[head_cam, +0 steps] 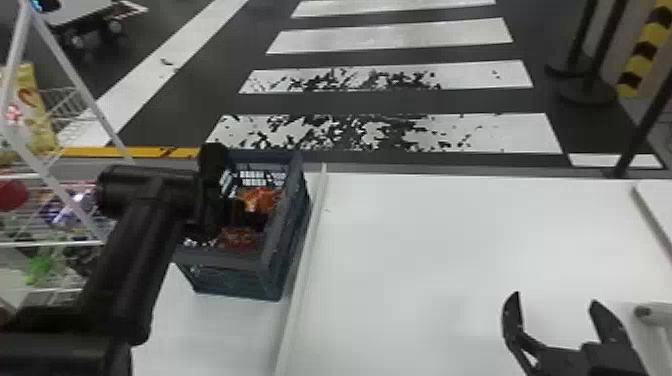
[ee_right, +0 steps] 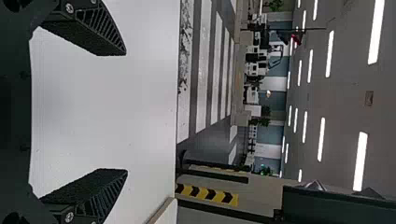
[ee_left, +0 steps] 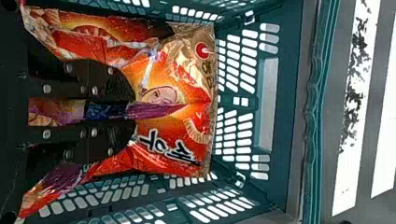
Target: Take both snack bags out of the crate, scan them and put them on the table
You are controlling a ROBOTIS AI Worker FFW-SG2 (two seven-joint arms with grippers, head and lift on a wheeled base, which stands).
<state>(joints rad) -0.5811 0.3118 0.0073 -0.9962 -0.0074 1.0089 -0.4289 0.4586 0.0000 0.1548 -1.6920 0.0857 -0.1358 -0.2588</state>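
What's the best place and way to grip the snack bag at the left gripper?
Probably the purple fold mid-face on the snack bag, entering through the open top of the crate, one finger per side: the soft film bunches into a narrow ridge between the left gripper's fingers.

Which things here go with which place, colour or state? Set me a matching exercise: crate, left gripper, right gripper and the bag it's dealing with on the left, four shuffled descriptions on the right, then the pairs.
Things:
1. Crate
2. Left gripper
3. Right gripper
4. Bag

Descriptions:
A. Open, over the white table
B. Mostly red and orange
C. Blue-green, with slotted walls
D. Reaching down inside, with packaging pinched between its fingers

Right pairs: 1-C, 2-D, 3-A, 4-B
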